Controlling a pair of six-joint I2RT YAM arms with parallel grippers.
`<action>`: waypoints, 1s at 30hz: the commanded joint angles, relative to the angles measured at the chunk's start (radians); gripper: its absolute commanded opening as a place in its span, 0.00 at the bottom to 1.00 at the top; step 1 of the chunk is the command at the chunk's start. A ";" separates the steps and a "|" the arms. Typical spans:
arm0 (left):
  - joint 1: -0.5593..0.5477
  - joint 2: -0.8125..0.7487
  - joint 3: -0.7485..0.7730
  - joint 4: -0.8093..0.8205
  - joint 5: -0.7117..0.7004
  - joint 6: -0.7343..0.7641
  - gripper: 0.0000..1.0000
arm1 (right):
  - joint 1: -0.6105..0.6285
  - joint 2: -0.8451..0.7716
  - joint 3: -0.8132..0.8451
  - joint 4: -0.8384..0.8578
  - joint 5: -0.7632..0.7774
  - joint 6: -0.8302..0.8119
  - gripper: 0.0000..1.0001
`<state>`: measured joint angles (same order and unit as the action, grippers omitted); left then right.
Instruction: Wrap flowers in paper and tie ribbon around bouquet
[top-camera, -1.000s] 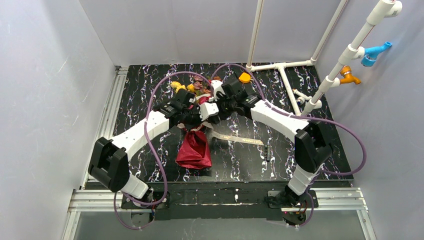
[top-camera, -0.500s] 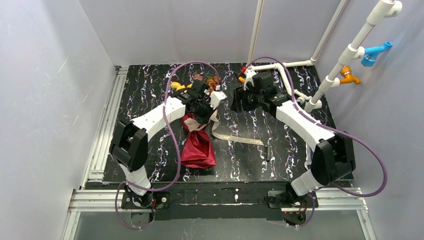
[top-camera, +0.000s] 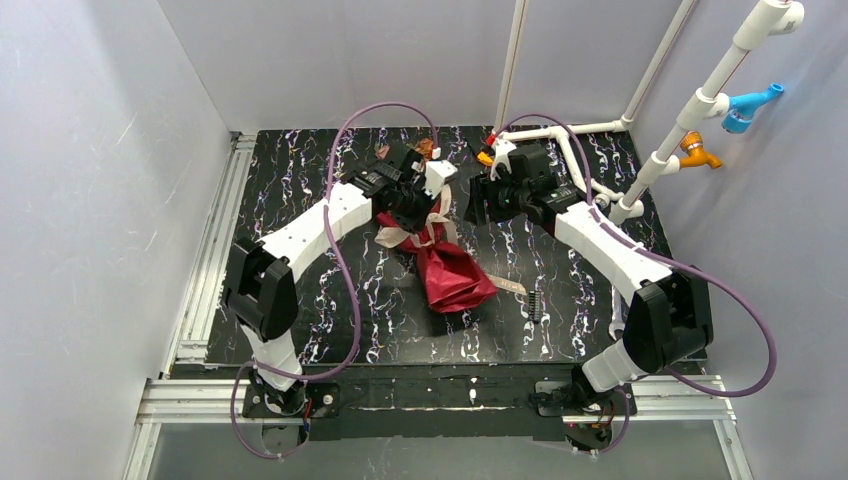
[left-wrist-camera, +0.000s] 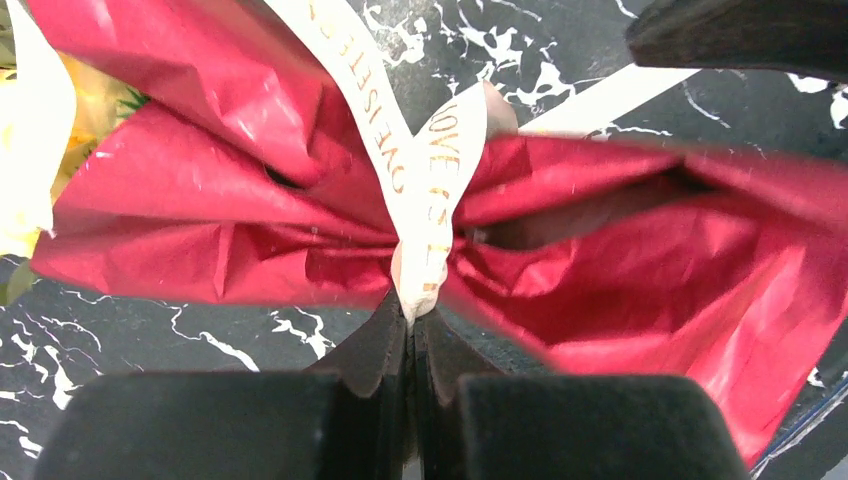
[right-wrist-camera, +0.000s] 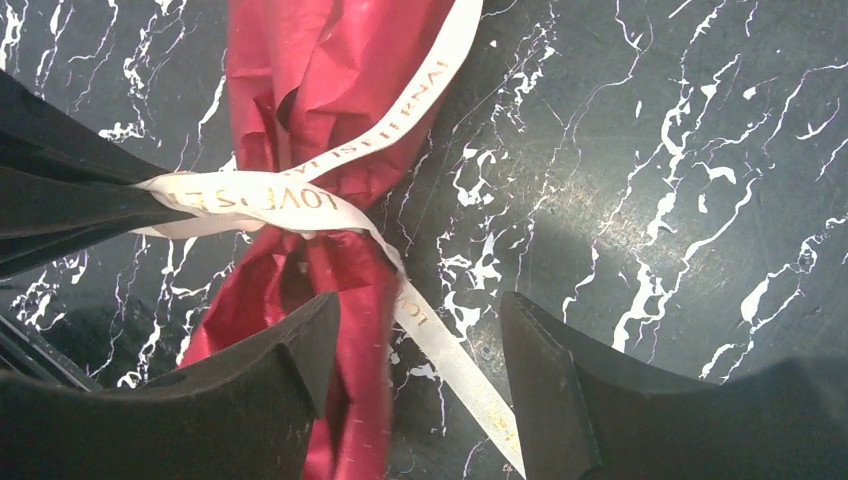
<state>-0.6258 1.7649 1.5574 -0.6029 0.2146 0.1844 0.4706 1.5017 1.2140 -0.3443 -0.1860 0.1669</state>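
On the left, the left end effector (left-wrist-camera: 412, 330) reaches to the rear middle of the black, white-veined marble-pattern counter (top-camera: 300, 170). Its jaws are pressed fully together, pinching the long, flat cream fabric ribbon (left-wrist-camera: 435, 180) with gold lettering right where it crosses the bouquet (top-camera: 445, 270). The bouquet lies on a diagonal from the rear centre of the counter toward the near right. Whether its near end rests on the surface or hangs just above it, I cannot tell. The wrapping looks done: the crinkled, thin bright red paper (left-wrist-camera: 650, 250) encloses the stems. It is cinched into a narrow waist, flaring on both sides, with the larger bulk toward the near end. The small bunch of artificial flowers (left-wrist-camera: 100, 105) shows only as a patch of yellow bloom at the paper's far mouth, mostly hidden under the arm from above. The ribbon goes around the waist and crosses over itself. One tail trails loose across the counter to the right. Tying looks under way rather than finished, since no bow or firm knot is visible. Pulling the crossing tight and securing it appears to be what remains. On the right, the right end effector (right-wrist-camera: 418, 308) hovers with its jaws wide apart, straddling the loose tail beside the paper and gripping nothing.
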 joint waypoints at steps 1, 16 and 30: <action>-0.005 0.048 0.054 -0.130 -0.045 0.022 0.00 | -0.004 -0.037 -0.008 -0.001 0.002 -0.013 0.69; -0.034 0.153 0.170 -0.456 -0.116 -0.030 0.00 | 0.001 -0.095 -0.142 0.146 -0.279 -0.020 0.65; -0.026 0.304 0.380 -0.688 0.108 -0.072 0.00 | 0.164 -0.096 -0.258 0.390 -0.339 -0.165 0.48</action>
<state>-0.6567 2.0399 1.8790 -1.1843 0.2230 0.1268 0.6273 1.4445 1.0210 -0.1215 -0.5041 0.0669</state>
